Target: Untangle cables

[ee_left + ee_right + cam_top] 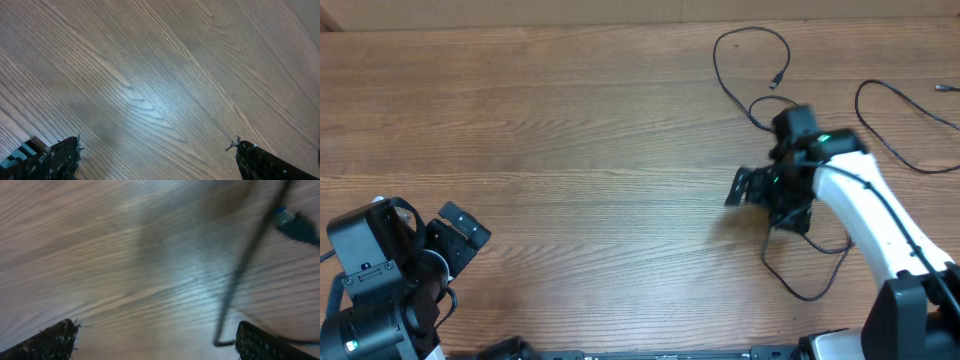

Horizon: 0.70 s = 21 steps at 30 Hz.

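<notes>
Three thin black cables lie at the right of the wooden table. One cable (740, 40) loops at the top and ends in a plug (778, 78). A second cable (890, 140) curves along the right edge. A third cable (810, 292) loops below the right arm. My right gripper (740, 188) is open just above the table, beside that third cable. In the right wrist view a cable (245, 265) runs down to the right finger, with a plug (295, 226) beyond it; nothing is between the jaws (157, 327). My left gripper (470, 235) is open and empty over bare wood (157, 142).
The table (570, 130) is plain brown wood. The white right arm (865, 210) reaches in from the bottom right and covers part of the cables. A small plug (945, 90) lies at the far right edge.
</notes>
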Tool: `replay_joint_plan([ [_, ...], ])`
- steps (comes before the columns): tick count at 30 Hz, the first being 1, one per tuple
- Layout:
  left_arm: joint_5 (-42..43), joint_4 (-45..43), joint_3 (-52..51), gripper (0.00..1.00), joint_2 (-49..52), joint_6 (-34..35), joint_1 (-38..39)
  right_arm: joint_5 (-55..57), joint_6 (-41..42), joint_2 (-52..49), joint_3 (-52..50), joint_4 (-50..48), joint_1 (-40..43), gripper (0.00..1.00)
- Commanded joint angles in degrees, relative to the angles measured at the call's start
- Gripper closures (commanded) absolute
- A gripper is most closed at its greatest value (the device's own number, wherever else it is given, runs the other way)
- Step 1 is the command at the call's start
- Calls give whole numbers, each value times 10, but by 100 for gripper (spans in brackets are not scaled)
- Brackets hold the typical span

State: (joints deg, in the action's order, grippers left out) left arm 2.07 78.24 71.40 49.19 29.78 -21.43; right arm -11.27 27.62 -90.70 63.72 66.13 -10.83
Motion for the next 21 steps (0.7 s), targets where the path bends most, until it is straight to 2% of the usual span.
replay_joint_plan([
  [1,-8,-1,7,1,-1,-9,-3,65,55,8,-56,-40,-14,0],
  [5,-8,-1,7,0,-1,-9,-3,101,54,8,-97,-109,-14,1],
  [6,-8,-1,7,1,-1,-9,-3,108,54,8,-104,-125,-14,7],
  [12,-8,-1,7,0,-1,-9,-3,116,54,8,-121,-181,-14,75],
  [15,-8,-1,7,0,-1,-9,-3,144,54,8,-121,-199,-13,96],
  [21,-8,0,7,1,-1,-9,-3,249,54,8,-118,-231,-3,96],
])
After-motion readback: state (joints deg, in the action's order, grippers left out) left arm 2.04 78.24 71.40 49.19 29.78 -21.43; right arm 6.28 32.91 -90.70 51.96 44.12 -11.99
